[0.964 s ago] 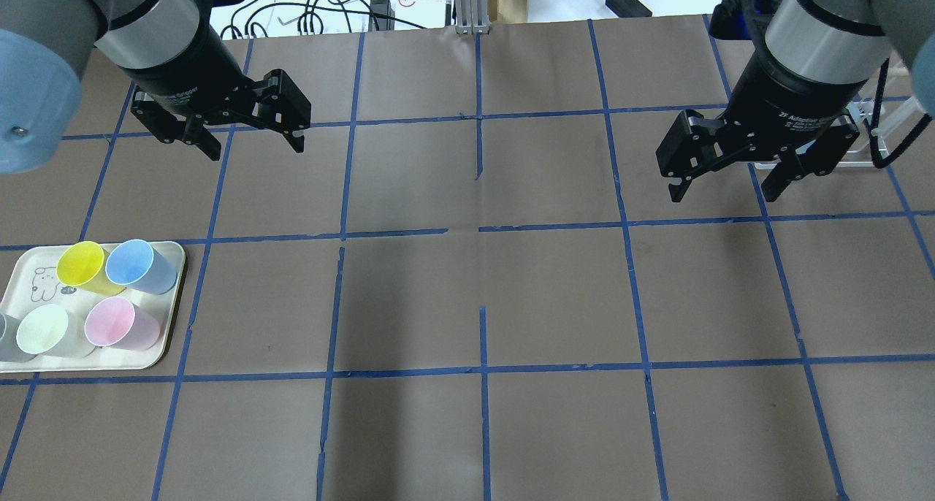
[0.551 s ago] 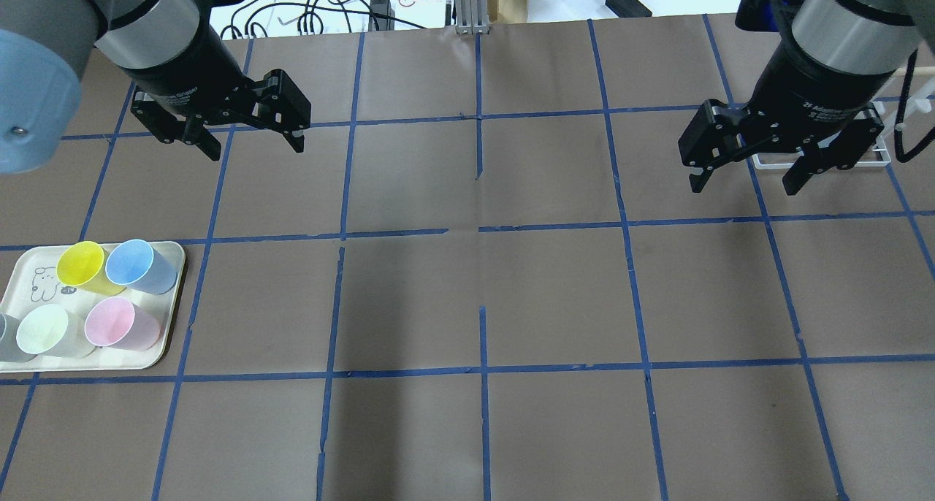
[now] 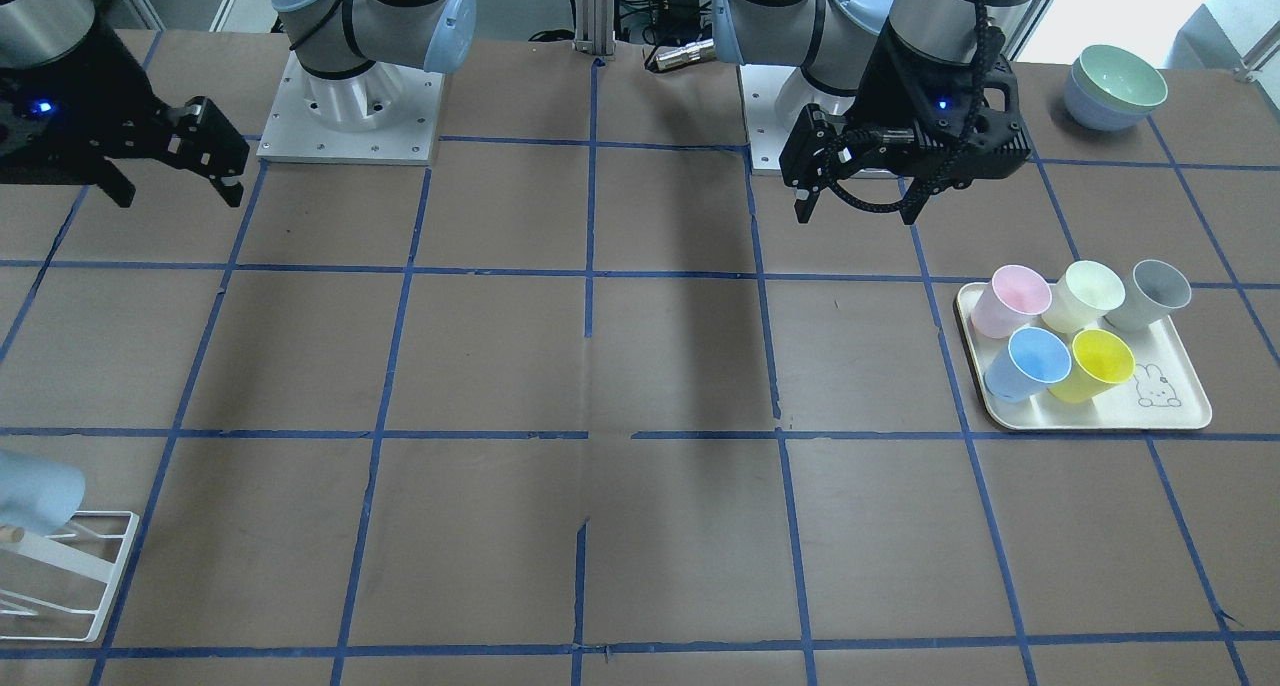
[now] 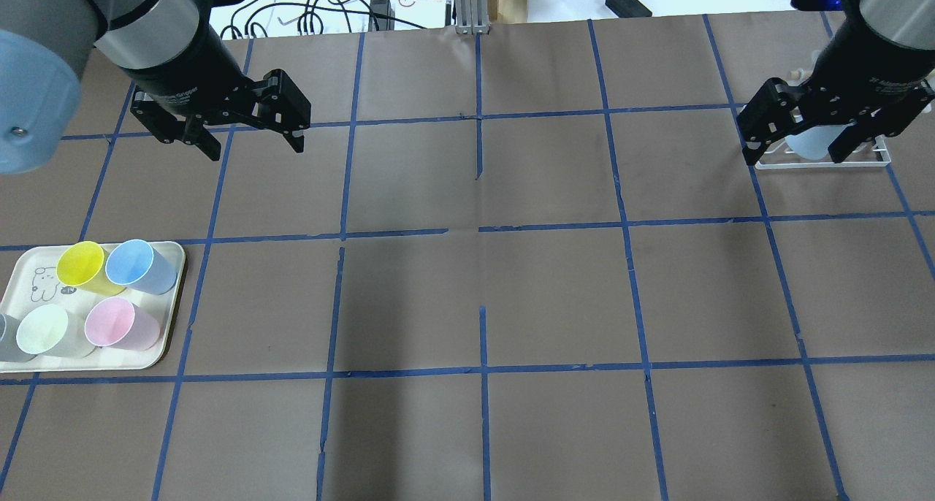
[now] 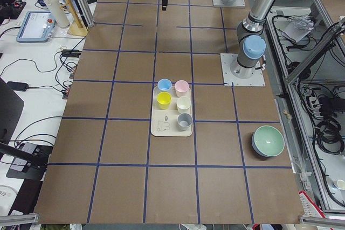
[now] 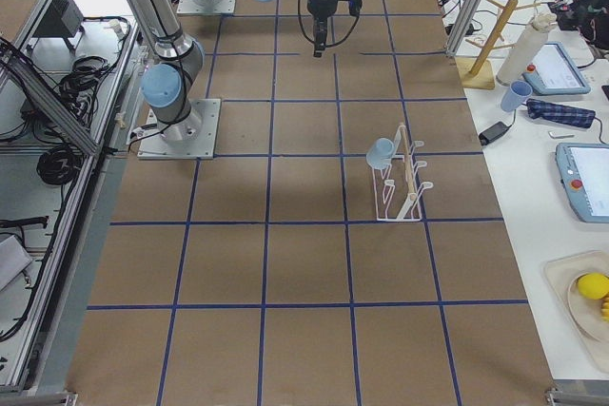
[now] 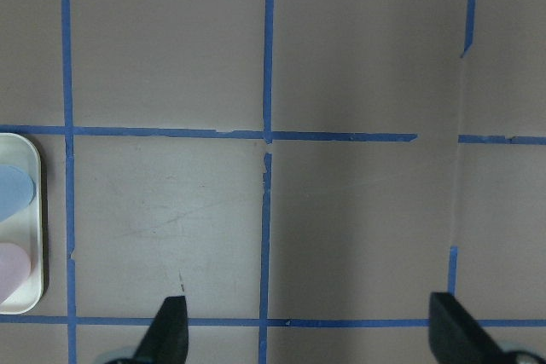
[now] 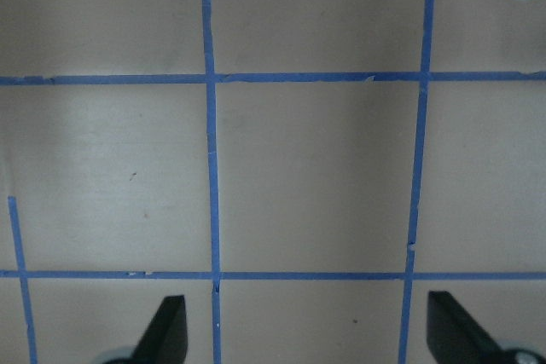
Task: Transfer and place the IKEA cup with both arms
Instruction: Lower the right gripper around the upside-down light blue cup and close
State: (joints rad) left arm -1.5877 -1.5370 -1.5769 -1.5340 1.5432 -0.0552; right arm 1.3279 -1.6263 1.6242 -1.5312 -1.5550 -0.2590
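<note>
**Item 1, cup**. Pale whitish-blue tumbler with no handle. It is on the rack, tipped over, at the end nearer the robot. It looks slipped onto a peg, but I cannot make out the seating. I judge it light, stiff and thin-walled, and smooth enough to slide in the pads. Because it tapers, a squeeze will push it toward its narrow base. I would take it across the wall close to the base end. That leaves the rim half free for the second gripper at the hand-over. I would draw it off along the peg, not sideways.

**Item 2, right gripper**. It hangs high on the robot's side of the rack, clear of the cup. Its fingers are spread wide with nothing between them. Its wrist view catches the cup only at the top corner, so I read the approach as not yet lined up.

**Item 3, left gripper**. It is well apart from the rack, across the table. It is equally wide open and empty, raised over bare paper.

**Item 4, tray**. This is far from the rack, at the opposite end. It carries five cups: pink, pale green, grey, yellow and a deeper blue one. The deeper blue one is not to be confused with Item 1.
</note>
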